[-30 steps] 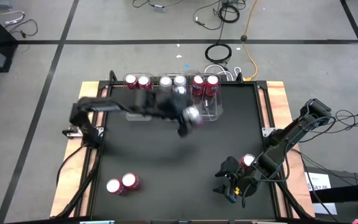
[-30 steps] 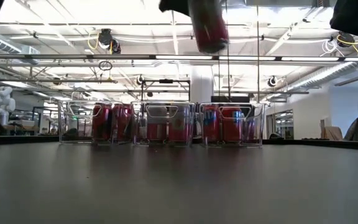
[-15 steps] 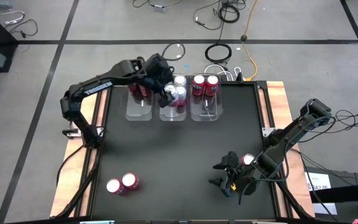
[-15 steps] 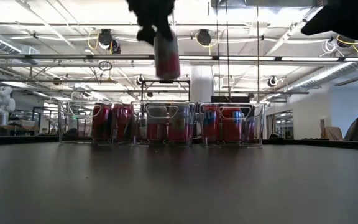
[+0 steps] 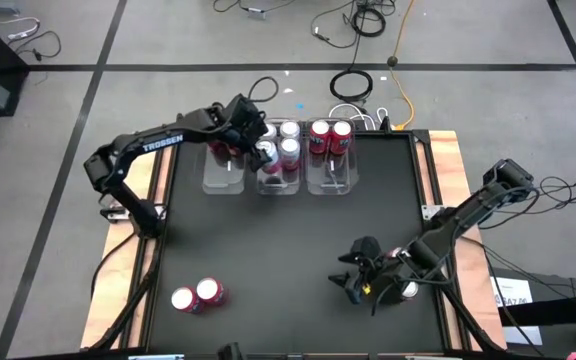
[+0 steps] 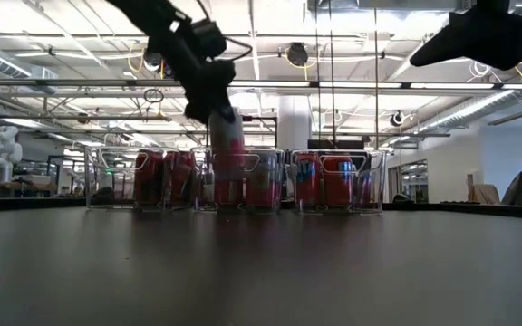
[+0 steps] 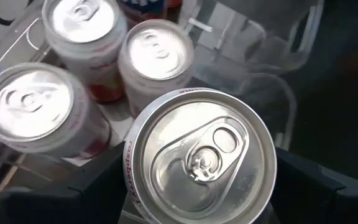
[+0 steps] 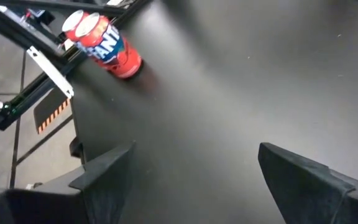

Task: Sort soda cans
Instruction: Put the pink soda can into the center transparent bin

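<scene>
The left end effector (image 5: 265, 152) grasps a silver-topped can (image 7: 201, 155) and holds it over the middle one of three clear bins (image 5: 280, 182) at the far edge of the bench (image 5: 268, 250). In the low view the held can (image 6: 227, 145) hangs with its lower part inside that bin; contact with the bin floor cannot be determined. In the left wrist view three further silver-topped cans (image 7: 156, 53) stand in the bin beside the held one; their bodies are largely hidden by their tops.

The left bin (image 5: 222, 180) holds red cans, mostly covered by the arm in the high view. The right bin (image 5: 332, 182) holds two red cans (image 5: 330, 135).

The right end effector (image 5: 358, 285) hovers over the bench near the right front, fingers (image 8: 104, 177) spread and released, grasping nothing. A can (image 5: 405, 290) beside its wrist is partly hidden by the arm. Two red cans (image 5: 196, 296) stand touching at the left front; the right wrist view shows them (image 8: 101, 40) well apart from the fingers.
</scene>
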Available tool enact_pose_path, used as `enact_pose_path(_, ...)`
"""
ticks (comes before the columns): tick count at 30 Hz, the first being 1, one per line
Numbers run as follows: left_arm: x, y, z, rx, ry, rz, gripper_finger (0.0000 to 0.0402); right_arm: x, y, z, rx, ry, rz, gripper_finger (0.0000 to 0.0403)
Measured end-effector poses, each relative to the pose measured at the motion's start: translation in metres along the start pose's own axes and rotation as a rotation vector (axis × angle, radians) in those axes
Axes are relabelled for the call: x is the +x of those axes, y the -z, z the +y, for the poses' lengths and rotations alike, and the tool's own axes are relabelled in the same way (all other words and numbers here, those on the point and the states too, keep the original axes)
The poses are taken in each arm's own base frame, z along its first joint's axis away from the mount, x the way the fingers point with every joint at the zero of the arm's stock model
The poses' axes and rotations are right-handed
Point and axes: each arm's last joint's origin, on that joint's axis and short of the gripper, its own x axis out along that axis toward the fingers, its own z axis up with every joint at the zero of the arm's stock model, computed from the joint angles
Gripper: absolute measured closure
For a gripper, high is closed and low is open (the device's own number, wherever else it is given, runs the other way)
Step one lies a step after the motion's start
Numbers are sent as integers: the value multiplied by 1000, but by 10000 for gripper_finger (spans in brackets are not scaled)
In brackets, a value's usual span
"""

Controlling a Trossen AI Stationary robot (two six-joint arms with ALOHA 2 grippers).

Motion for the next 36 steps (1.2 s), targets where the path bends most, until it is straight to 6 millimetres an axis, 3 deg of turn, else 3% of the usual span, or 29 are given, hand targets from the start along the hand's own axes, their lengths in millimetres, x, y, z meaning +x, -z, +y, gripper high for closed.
enact_pose_path(7, 15, 16, 26, -31, -45, -61, 79, 3, -5, -2, 47, 13, -10, 74)
enact_pose_path(15, 37, 25, 42, -49, -60, -51, 79, 5, -8, -4, 56, 20, -16, 74)
enact_pose_path(21, 51, 27, 47, -53, -83, -34, 79, 7, -10, -4, 63, 23, -21, 74)
enact_pose_path(36, 57, 26, 48, -28, -117, -42, 69, 8, -13, -5, 77, 22, -31, 74)
